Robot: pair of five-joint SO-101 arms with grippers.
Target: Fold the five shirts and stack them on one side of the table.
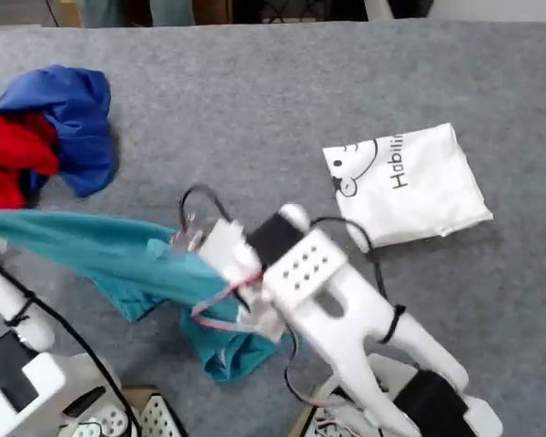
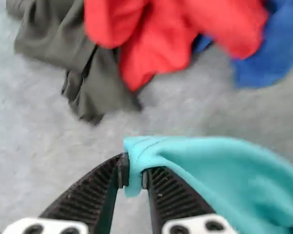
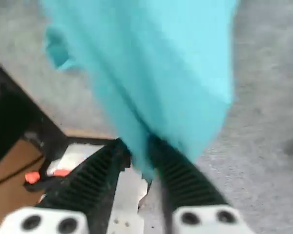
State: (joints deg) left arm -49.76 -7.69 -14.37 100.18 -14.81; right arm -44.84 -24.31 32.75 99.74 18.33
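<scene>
A teal shirt (image 1: pixel 118 255) hangs stretched between my two grippers above the grey table (image 1: pixel 282 100). My left gripper (image 2: pixel 134 178) is shut on one corner of the teal shirt (image 2: pixel 219 170), at the table's left edge. My right gripper (image 3: pixel 139 165) is opening on another part of the teal shirt (image 3: pixel 156 83), near the table's front middle, where the right arm (image 1: pixel 328 291) shows. A folded white shirt (image 1: pixel 409 187) lies flat at the right. Crumpled red (image 1: pixel 14 155) and blue (image 1: pixel 73 123) shirts lie piled at the far left, with a dark olive shirt (image 2: pixel 73 58) beside the red shirt (image 2: pixel 161 34).
The arm bases and cables (image 1: pixel 64 391) stand along the table's front edge. A wooden board (image 3: pixel 10 180) lies by the base. Bare grey cloth stretches across the table's middle and back.
</scene>
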